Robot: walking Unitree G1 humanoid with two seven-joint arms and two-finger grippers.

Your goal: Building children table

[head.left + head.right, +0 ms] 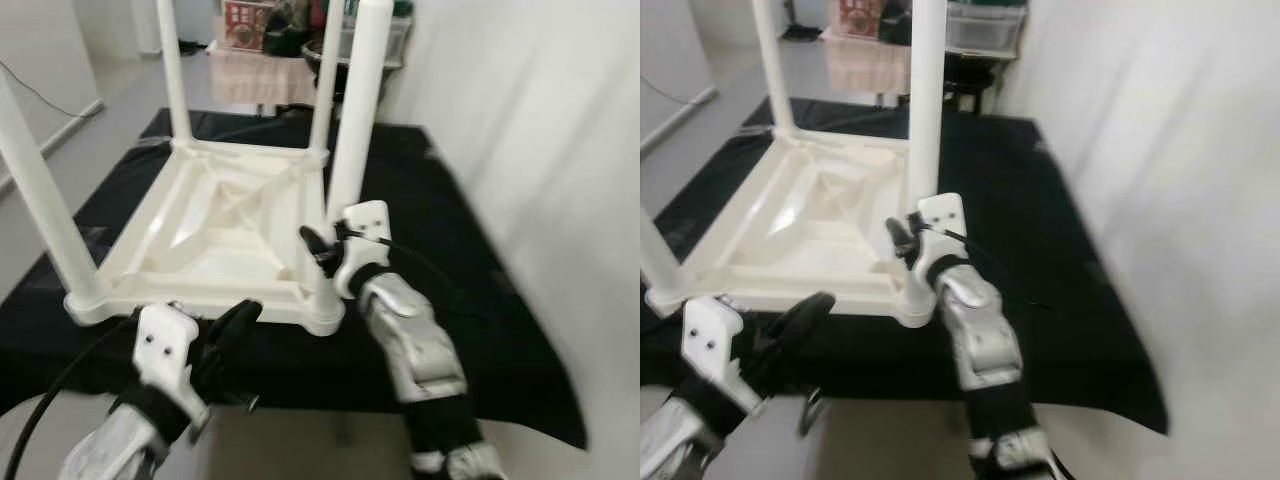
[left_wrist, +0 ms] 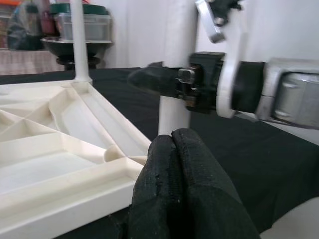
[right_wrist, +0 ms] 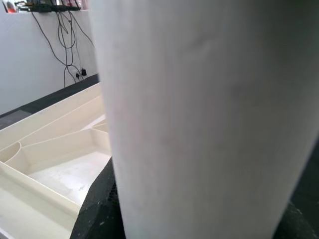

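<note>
White plastic table [image 1: 215, 225] lies upside down at frame centre on a black cloth [image 1: 450, 250], four legs up. Right gripper [image 1: 322, 250] clamps the near-right leg [image 1: 355, 120]; left gripper [image 1: 232, 330], lower left, has fingers pressed together.

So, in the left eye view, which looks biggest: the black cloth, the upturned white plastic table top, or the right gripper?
1. Black cloth, spreading widest.
2. Upturned white plastic table top.
3. Right gripper, smallest, against the near white leg.
</note>
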